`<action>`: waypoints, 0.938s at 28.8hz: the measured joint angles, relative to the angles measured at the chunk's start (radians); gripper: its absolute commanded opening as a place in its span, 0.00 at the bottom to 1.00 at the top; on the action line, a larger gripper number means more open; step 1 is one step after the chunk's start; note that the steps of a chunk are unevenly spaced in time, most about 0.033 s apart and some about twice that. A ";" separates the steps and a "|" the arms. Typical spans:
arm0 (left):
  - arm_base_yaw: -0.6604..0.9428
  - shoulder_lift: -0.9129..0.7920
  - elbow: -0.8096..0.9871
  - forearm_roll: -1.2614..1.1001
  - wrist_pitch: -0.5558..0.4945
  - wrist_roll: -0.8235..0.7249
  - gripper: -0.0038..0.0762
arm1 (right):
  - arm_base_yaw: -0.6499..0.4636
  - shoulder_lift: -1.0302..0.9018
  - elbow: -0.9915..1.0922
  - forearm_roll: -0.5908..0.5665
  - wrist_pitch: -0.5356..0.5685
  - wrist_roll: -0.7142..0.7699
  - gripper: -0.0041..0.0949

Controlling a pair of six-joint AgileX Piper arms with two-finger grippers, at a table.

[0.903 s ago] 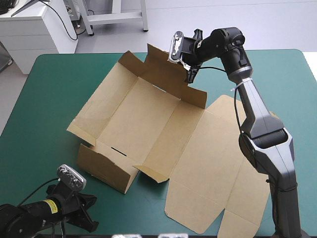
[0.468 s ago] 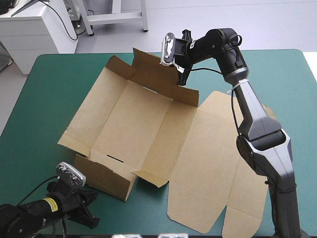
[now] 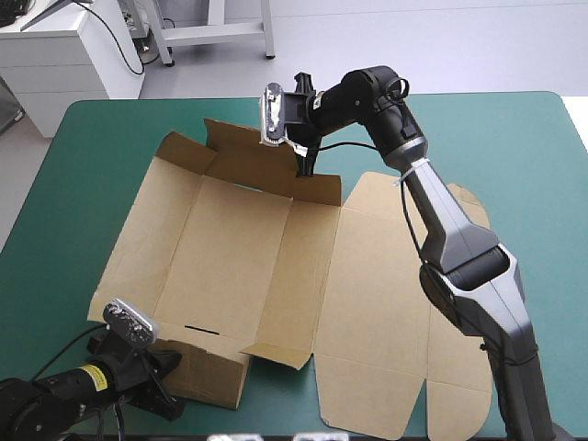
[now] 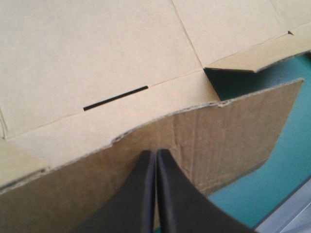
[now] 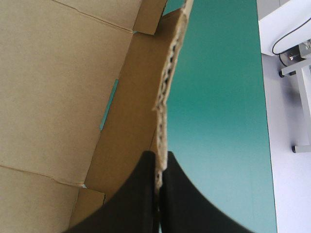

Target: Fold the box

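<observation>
You've got the brown box [image 3: 239, 248] lying open on the teal-green tabletop [image 3: 83, 156]. It's not folded up yet. Its big floor is flat, w/ 2 long walls standing up. The lid [image 3: 386, 303] lies flat on the tabletop, on the R arm's side.

R fingers [image 5: 146, 174]: clamped on the box. They're nearly together, and the top edge of the far wall [image 3: 266, 170] sits btwn them. In the R wrist view you see that wall edge-on. It runs straight ahead from the tips and is a bit wavy. On one side of the fingers is the inside of the box. On the other side is bare tabletop.

L fingers [image 4: 146, 167]: pressed together in one point, nothing btwn them. Right ahead of them is the outer face of the near wall [image 4: 218, 136], which stands up. The tips are at that face, below its top edge. You can't tell if they touch it. Past the wall, farther ahead, is the box floor w/ a thin black slot [image 4: 115, 98]. Ahead and off to one side, a small end flap [image 4: 252, 58] tilts up at the corner, w/ tabletop showing beside it.

In the high view the 2 sets of fingers are well apart, w/ the box floor btwn them. R is at the far wall, and L is at the near wall by the tabletop's near edge.
</observation>
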 measured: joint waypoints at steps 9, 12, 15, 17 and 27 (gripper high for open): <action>0.000 0.000 0.000 -0.013 -0.002 0.000 0.04 | 0.034 0.000 0.006 -0.055 0.000 -0.061 0.02; 0.000 0.000 0.000 -0.013 -0.002 0.000 0.04 | 0.034 0.000 0.031 -0.091 0.000 -0.094 0.02; 0.000 0.000 0.000 -0.013 -0.002 0.000 0.04 | 0.037 0.000 0.062 -0.100 -0.006 -0.114 0.02; 0.000 0.000 0.000 -0.013 -0.002 0.000 0.04 | 0.043 0.000 0.085 -0.100 -0.010 -0.129 0.02; 0.000 0.000 0.000 -0.013 -0.007 0.000 0.04 | 0.107 0.009 0.119 -0.062 -0.033 -0.285 0.02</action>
